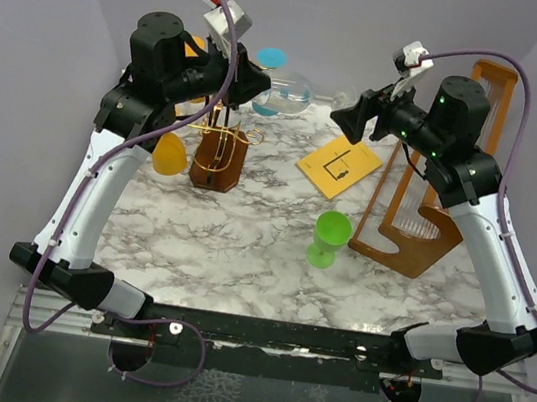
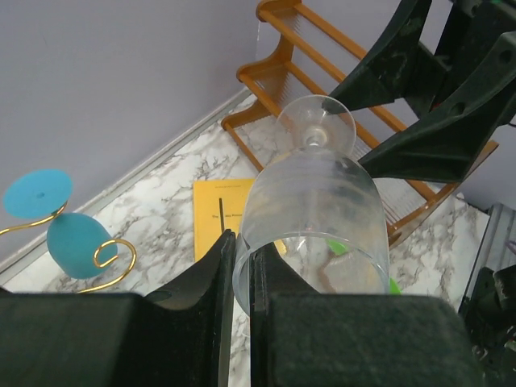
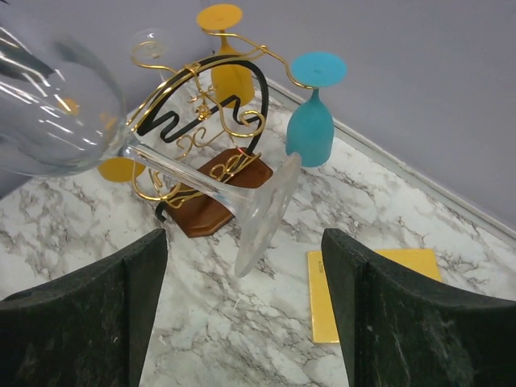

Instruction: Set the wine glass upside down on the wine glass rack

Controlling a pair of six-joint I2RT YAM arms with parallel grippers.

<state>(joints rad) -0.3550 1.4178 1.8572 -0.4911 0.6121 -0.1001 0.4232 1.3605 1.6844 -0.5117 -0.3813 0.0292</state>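
My left gripper (image 1: 256,83) is shut on the rim of a clear wine glass (image 1: 287,93) and holds it on its side in the air, foot toward the right arm. In the left wrist view one finger is inside the bowl (image 2: 310,218) and one outside; the gripper (image 2: 242,242) pinches the wall. My right gripper (image 1: 346,120) is open; in its view (image 3: 244,242) the glass foot (image 3: 266,211) hangs between the fingers, touching neither. The gold wire rack (image 1: 221,143) on its brown wooden base (image 3: 218,189) stands below the left gripper.
A blue glass (image 3: 310,121) and two orange glasses (image 3: 230,72) hang upside down on the rack. A green glass (image 1: 329,238) stands on the marble table (image 1: 241,248). A yellow card (image 1: 340,164) lies mid-table. Tall wooden frames (image 1: 417,223) stand at the right.
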